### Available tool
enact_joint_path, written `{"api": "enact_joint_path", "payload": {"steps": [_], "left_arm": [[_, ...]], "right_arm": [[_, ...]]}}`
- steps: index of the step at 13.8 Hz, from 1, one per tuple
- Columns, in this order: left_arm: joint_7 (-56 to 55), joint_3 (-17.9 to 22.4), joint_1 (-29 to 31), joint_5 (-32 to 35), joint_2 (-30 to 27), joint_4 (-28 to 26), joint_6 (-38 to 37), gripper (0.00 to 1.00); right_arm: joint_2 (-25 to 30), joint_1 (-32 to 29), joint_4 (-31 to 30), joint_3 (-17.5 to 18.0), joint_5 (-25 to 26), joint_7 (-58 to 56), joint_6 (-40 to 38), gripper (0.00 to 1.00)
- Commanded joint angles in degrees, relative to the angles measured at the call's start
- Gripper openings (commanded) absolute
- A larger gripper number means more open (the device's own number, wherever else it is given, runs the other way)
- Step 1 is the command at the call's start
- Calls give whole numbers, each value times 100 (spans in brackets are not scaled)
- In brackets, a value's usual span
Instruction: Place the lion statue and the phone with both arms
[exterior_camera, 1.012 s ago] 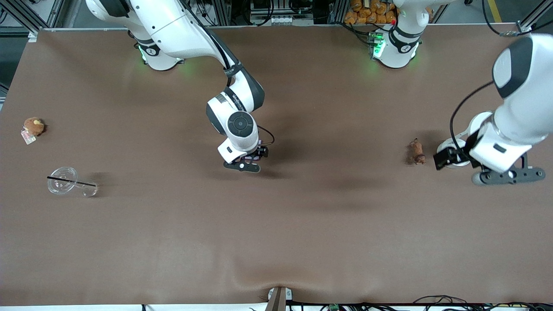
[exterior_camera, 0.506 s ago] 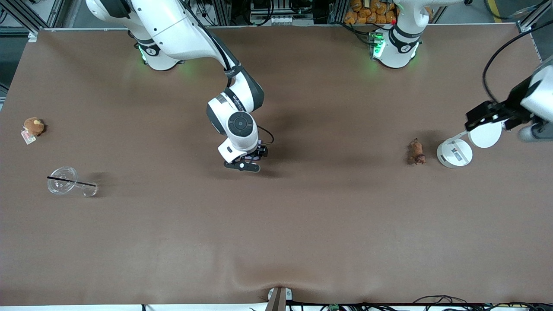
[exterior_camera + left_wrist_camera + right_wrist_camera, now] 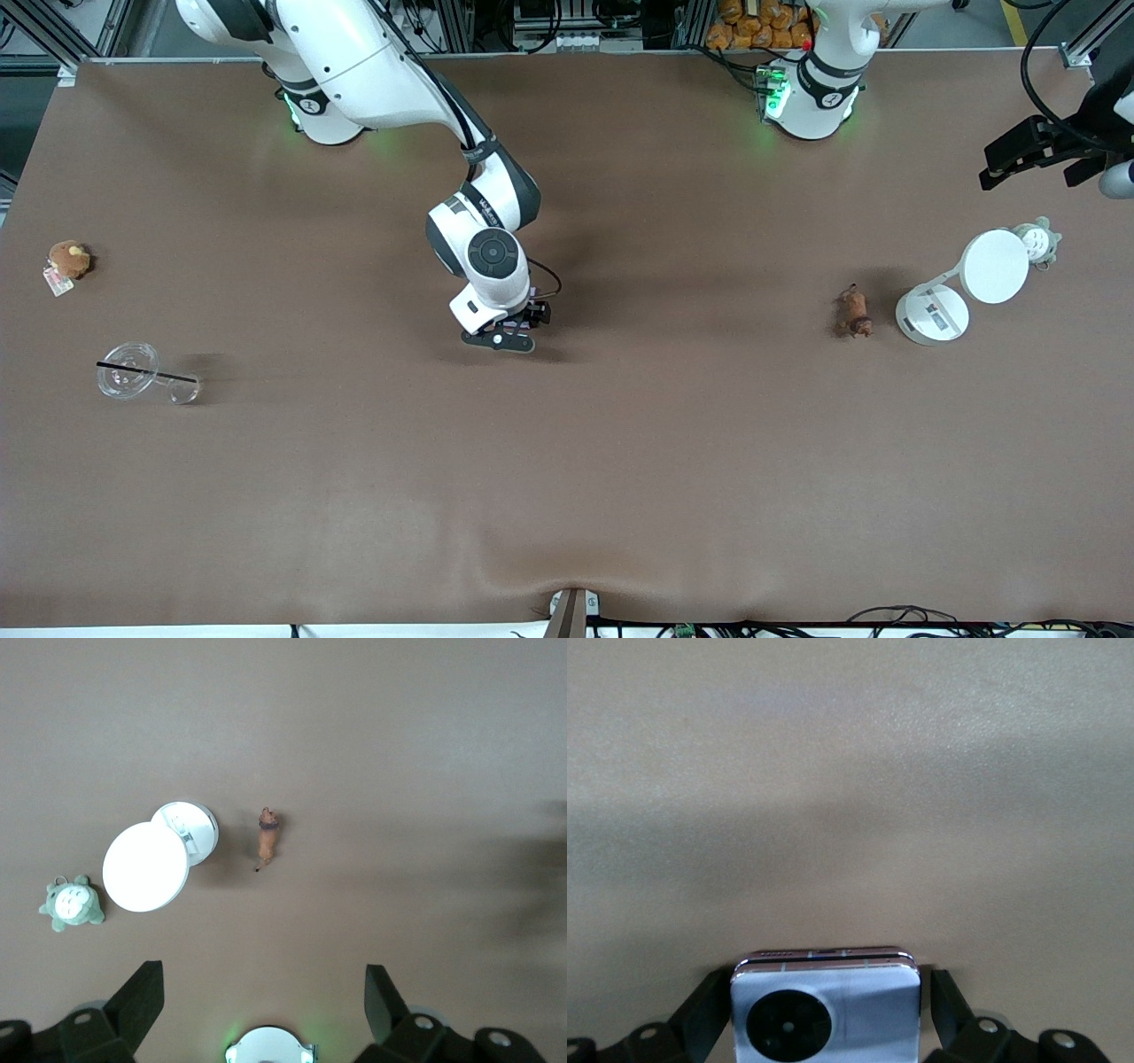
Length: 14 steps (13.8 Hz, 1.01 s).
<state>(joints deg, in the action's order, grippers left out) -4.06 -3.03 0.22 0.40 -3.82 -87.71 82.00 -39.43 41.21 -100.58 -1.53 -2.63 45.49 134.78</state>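
The phone, pale lavender with a round black lens, lies between the fingers of my right gripper, which is down at the table's middle. Its jaws stand open: one finger shows a thin strip of table between it and the phone. The lion statue stands free on the cloth toward the left arm's end and is small in the left wrist view. My left gripper hangs open and empty, high over that end of the table, well away from the lion.
A white round-based lamp with a disc head stands beside the lion, with a grey-green toy next to it. At the right arm's end sit a tan plush and a tipped clear cup with a straw.
The left arm rose and swung away from beside the lion toward the table's end, uncovering the lamp and the grey-green toy. The right gripper has hardly moved.
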Motion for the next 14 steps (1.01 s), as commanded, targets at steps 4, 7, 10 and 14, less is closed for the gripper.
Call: {"api": "enact_joint_path", "payload": {"steps": [4, 7, 10, 14], "left_arm": [[502, 206, 48, -197, 145, -88, 299, 100], [415, 215, 40, -189, 145, -97, 299, 100], [388, 206, 22, -119, 136, -88, 299, 100], [371, 197, 13, -119, 180, -62, 290, 100]], "right_arm": [[31, 89, -76, -49, 43, 4, 66, 100], [23, 89, -76, -49, 43, -5, 180, 100], [31, 89, -85, -49, 43, -162, 207, 100], [40, 62, -567, -49, 34, -242, 995, 100]]}}
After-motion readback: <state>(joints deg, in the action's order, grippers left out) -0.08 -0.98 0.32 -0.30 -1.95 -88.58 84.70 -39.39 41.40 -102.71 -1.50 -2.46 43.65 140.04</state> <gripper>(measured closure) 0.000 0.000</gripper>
